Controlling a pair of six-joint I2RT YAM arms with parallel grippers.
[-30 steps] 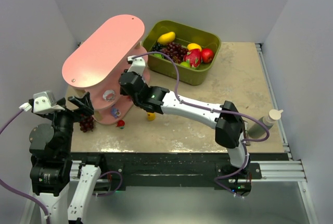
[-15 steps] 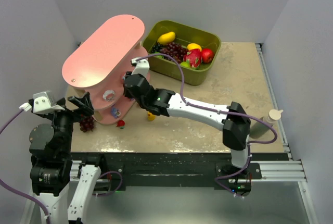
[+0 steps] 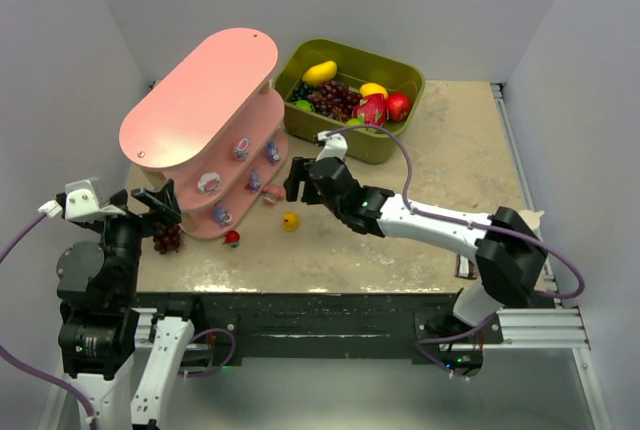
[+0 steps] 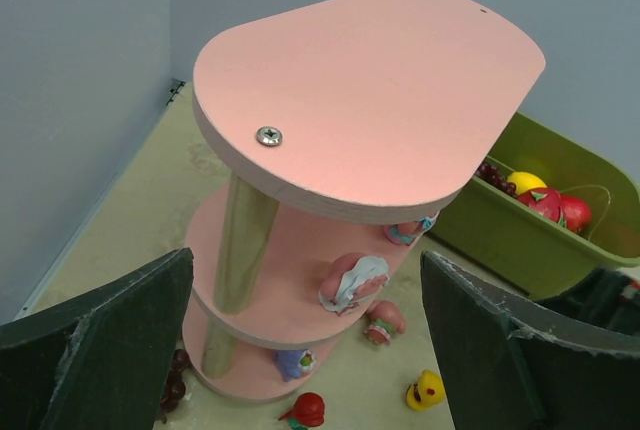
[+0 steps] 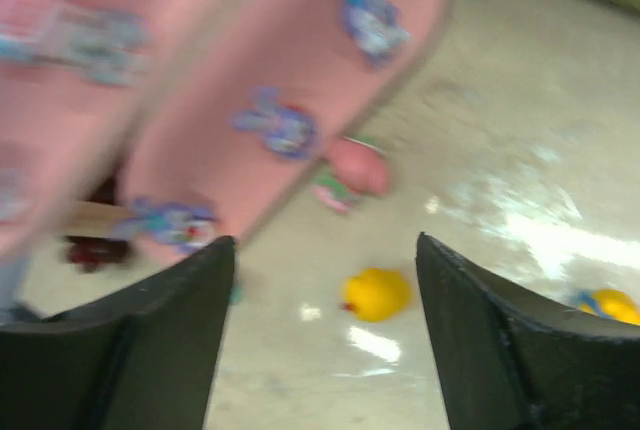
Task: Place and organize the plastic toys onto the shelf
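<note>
The pink shelf (image 3: 200,90) stands at the table's left, with several small purple and pink toys on its middle tier (image 3: 242,148) and lower tier (image 3: 221,215). On the table beside it lie a pink toy (image 3: 268,198), a yellow toy (image 3: 290,220) and a red toy (image 3: 232,238). My right gripper (image 3: 293,180) is open and empty just right of the shelf, above the yellow toy (image 5: 377,293). My left gripper (image 4: 305,253) is wide open near the shelf's (image 4: 370,90) left end and holds nothing.
An olive bin (image 3: 390,145) of larger fruits stands behind the right arm. A dark grape bunch (image 3: 165,237) lies by the shelf's near left end. In the blurred right wrist view another yellow piece (image 5: 608,303) lies at the right edge.
The right gripper has drawn back from the shelf towards the right and opened. Purple toys now show on the lower tier where it was. The left arm has not moved.
</note>
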